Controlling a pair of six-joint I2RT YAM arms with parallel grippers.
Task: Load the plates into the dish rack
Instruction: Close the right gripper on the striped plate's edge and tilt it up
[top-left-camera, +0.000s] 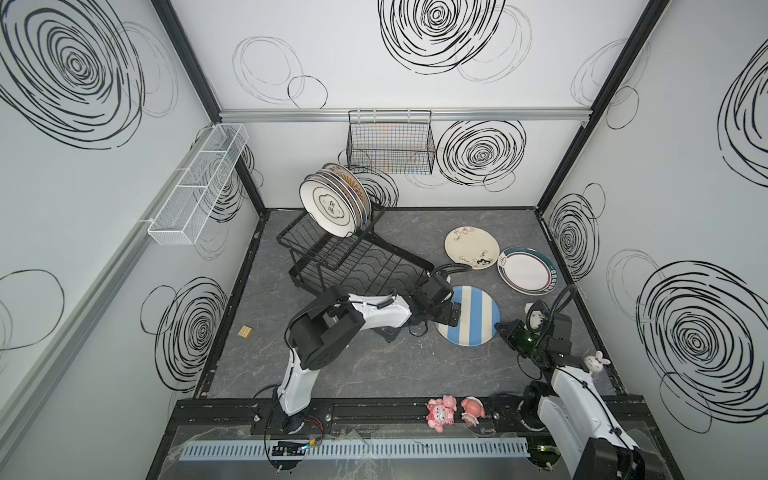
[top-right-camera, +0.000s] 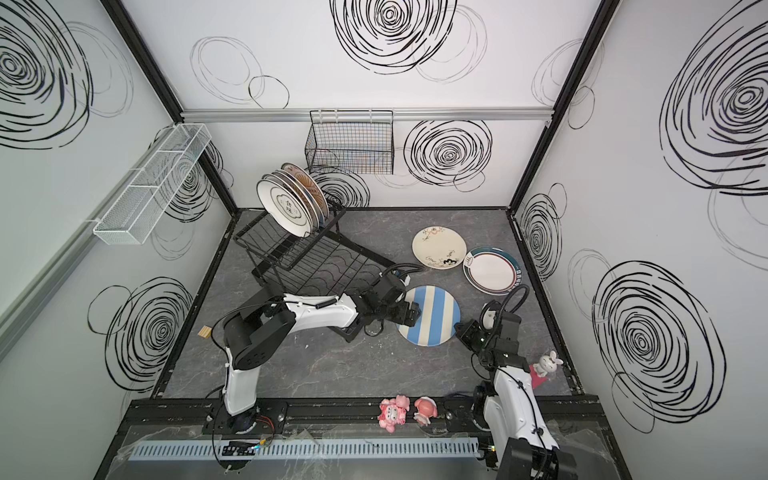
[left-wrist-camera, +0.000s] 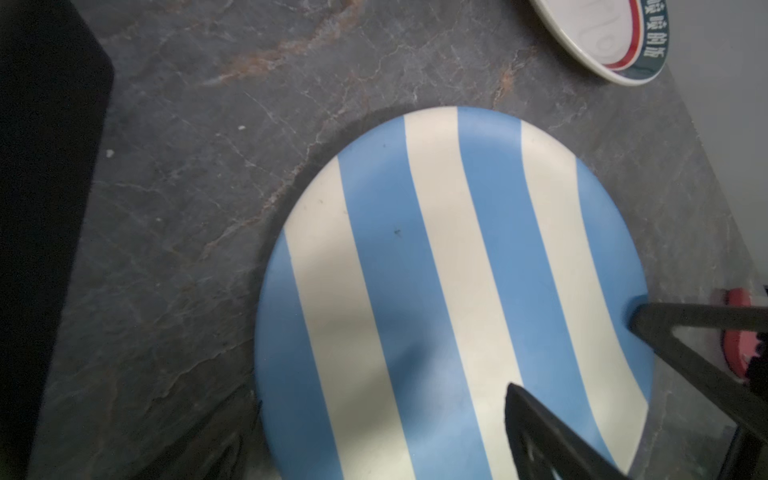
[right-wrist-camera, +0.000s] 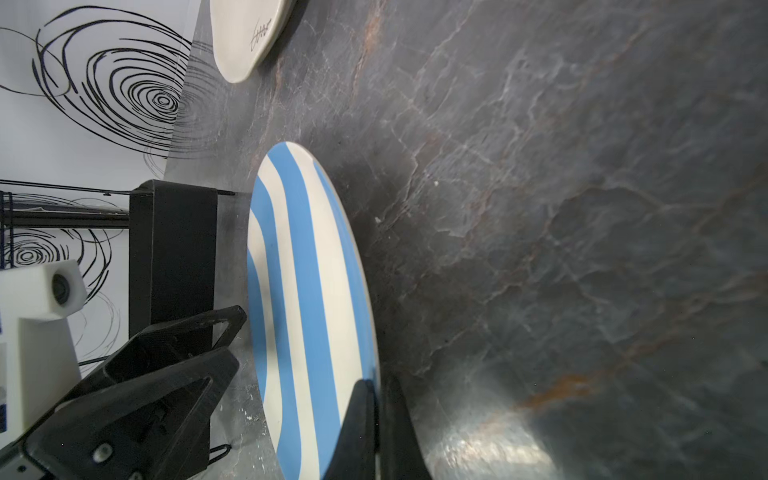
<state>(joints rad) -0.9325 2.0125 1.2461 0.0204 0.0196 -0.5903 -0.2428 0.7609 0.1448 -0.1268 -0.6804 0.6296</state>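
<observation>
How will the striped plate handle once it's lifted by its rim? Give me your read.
The striped plate looks rigid, likely ceramic, so it should keep its shape but could chip if dropped. If the right gripper pinches only the rim, the plate's weight may make it sag or pivot. Its smooth surface might slip.

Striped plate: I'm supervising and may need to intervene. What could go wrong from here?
1. The right gripper doesn't hold the striped plate yet; lifted by its rim, it might pivot or slip.
2. The left gripper hangs open over the same plate, so the two arms could collide.
3. A bump might tip the plates standing packed in the dish rack.
</observation>
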